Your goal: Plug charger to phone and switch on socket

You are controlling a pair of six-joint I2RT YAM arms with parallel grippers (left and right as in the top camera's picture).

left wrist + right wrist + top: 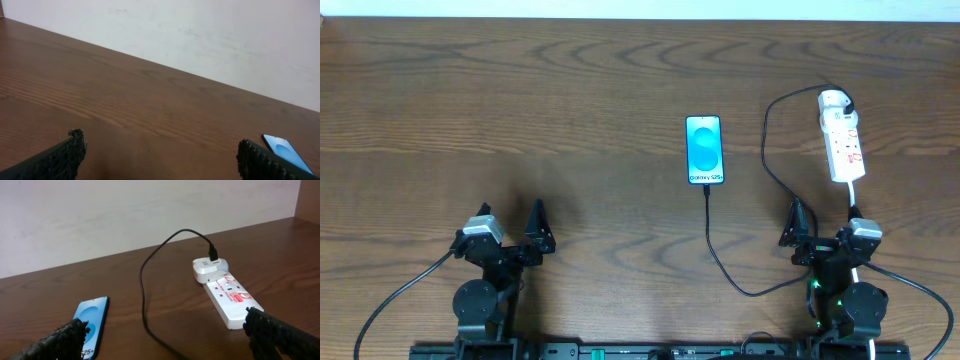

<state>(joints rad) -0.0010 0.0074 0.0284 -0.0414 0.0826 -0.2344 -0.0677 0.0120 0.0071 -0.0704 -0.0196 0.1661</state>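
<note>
The left claw (161, 144) and right claw (164, 317) gape, empty. The charger (708, 220) seems already in the phone (705, 148); next, I reckon, a careful press on the socket (842, 135).

I sit at a dark brown wooden table (520, 120) whose grain runs in long wavy bands from left to right. Its top has a dull sheen under soft, even light, with no hard shadows. At the far edge the wood meets a plain off-white wall (210, 35), matt and faintly scuffed. From overhead that wall shows only as a thin pale strip along the far side. On the far right a tan upright band (311, 200) borders the wall; I cannot tell what it is.
</note>
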